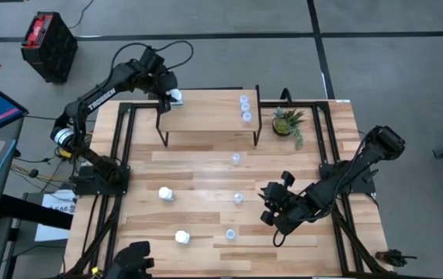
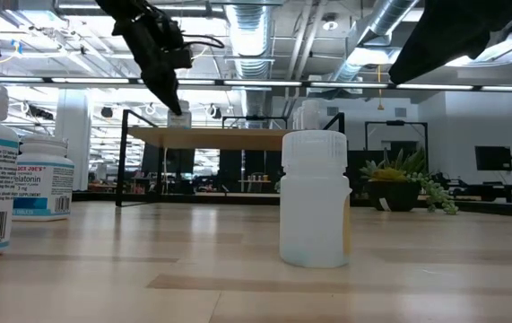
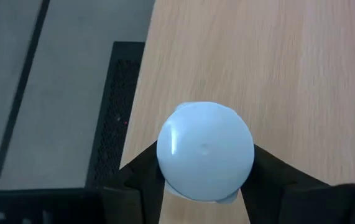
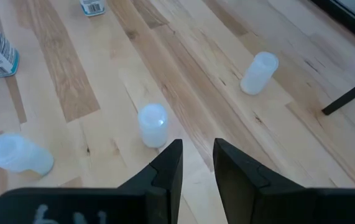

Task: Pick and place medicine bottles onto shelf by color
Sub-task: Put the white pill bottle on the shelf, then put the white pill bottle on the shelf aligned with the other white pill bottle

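Observation:
The shelf (image 1: pixel 205 115) stands at the table's far side, with three translucent bottles (image 1: pixel 244 108) on its right end. My left gripper (image 1: pixel 168 91) is over the shelf's far left corner, shut on a white bottle (image 3: pixel 205 151). Two white bottles (image 1: pixel 165 194) (image 1: pixel 181 237) and three translucent ones (image 1: pixel 236 159) (image 1: pixel 238 198) (image 1: pixel 230 232) stand on the table. My right gripper (image 4: pixel 197 163) hovers over the table's near right part, empty, with a narrow gap between its fingers. My left gripper pinches the white bottle between its two fingers (image 3: pixel 145 174), one on each side just below the round cap (image 3: pixel 183 134). The fingers come from above, pointing down. The bottle is upright over the shelf top (image 3: pixel 276 74); I cannot tell whether its base touches it.
A small green potted plant (image 1: pixel 288 122) stands right of the shelf. A black crate (image 1: pixel 48 45) sits on the floor beyond the table's far left. In the low view a translucent bottle (image 2: pixel 314 202) is close up and white bottles (image 2: pixel 42 179) stand at the left.

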